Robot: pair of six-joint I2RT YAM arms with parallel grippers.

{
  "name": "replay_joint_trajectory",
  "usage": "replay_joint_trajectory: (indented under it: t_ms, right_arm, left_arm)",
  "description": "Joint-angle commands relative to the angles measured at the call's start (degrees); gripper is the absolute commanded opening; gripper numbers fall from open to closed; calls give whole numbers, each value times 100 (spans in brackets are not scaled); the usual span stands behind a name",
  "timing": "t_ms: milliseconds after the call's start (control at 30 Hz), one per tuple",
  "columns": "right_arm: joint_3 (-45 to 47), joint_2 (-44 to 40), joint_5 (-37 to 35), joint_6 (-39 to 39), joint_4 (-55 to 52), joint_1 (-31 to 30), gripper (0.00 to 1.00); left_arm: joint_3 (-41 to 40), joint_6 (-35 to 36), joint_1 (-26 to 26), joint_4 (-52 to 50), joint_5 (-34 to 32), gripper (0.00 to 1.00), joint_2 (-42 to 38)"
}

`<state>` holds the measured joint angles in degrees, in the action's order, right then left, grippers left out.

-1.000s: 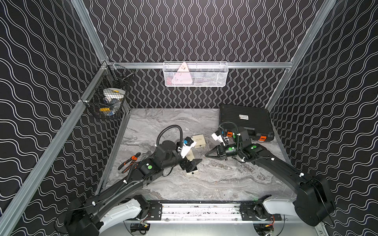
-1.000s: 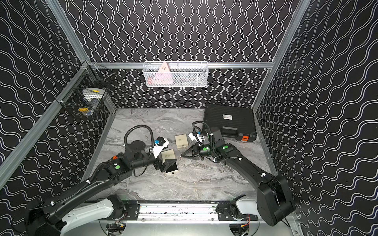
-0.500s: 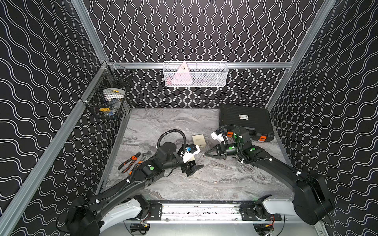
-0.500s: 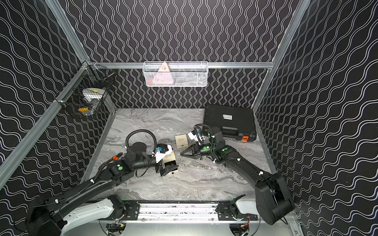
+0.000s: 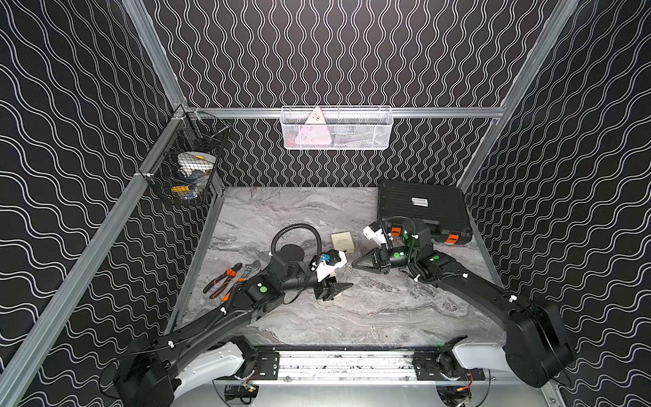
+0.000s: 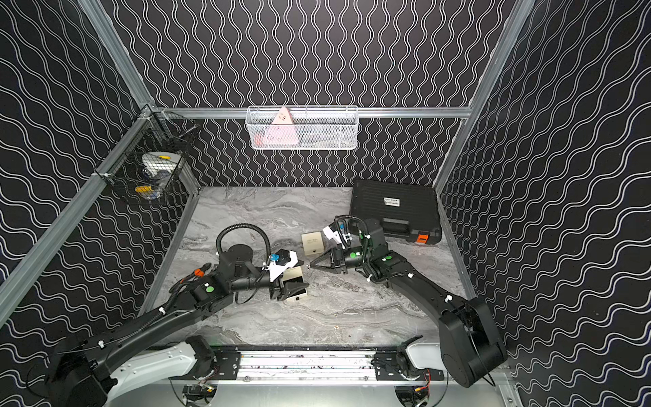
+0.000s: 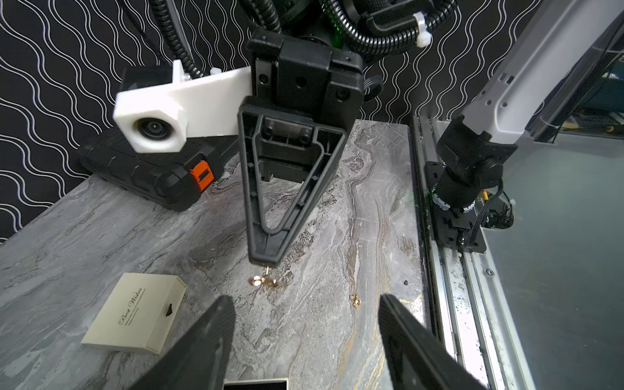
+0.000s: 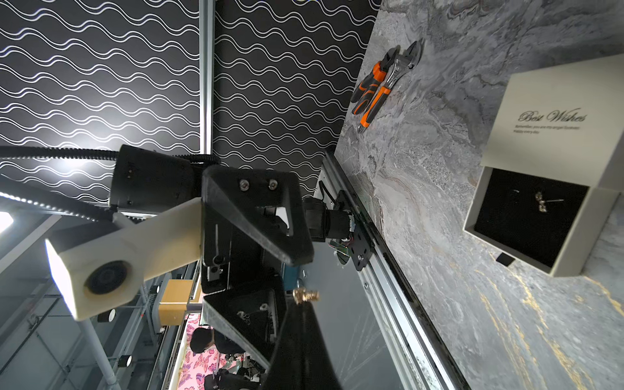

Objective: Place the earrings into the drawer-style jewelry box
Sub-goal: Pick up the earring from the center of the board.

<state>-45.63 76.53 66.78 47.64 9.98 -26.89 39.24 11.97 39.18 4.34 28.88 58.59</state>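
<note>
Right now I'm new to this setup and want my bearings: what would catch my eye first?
The right end effector, mid-table, pinching a tiny gold earring at its tip. Next to it, the cream jewelry box lies with its drawer pulled out, another earring on the black lining, and the left end effector open close by.

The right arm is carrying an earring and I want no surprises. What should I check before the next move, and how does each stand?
1. Right gripper shut on the held earring: ok.
2. Drawer pulled open: ok.
3. Held earring above the drawer: not ok, beside it over the table.
4. Left gripper open, holding nothing: ok.
5. Left gripper out of the drop path: cannot tell.
6. Loose earring collected: not ok, it lies on the table.
</note>
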Motion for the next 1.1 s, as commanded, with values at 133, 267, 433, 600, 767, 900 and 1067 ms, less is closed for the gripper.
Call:
replay_joint_trajectory:
  t_ms: [133, 267, 433, 600, 767, 900, 1067]
  right_arm:
    - [36, -40, 107, 122, 412, -50, 0]
    - [60, -24, 114, 200, 521, -95, 0]
    - [54, 18, 122, 184, 532, -158, 0]
    - [71, 44, 126, 211, 560, -176, 0]
    - [54, 35, 115, 156, 479, -176, 0]
    - [58, 37, 119, 175, 488, -176, 0]
    - [80, 28, 117, 184, 513, -184, 0]
  left_arm:
    - [-26, -134, -16, 382, -164, 69, 77]
    - [13, -79, -16, 348, -173, 62, 128]
    - [-4, -101, -24, 420, -246, 56, 127]
    - [-18, -87, -33, 470, -375, 55, 117]
    - [6, -83, -33, 410, -269, 47, 147]
    - [-12, -98, -36, 427, -253, 42, 147]
    - [-4, -98, -41, 410, -225, 39, 162]
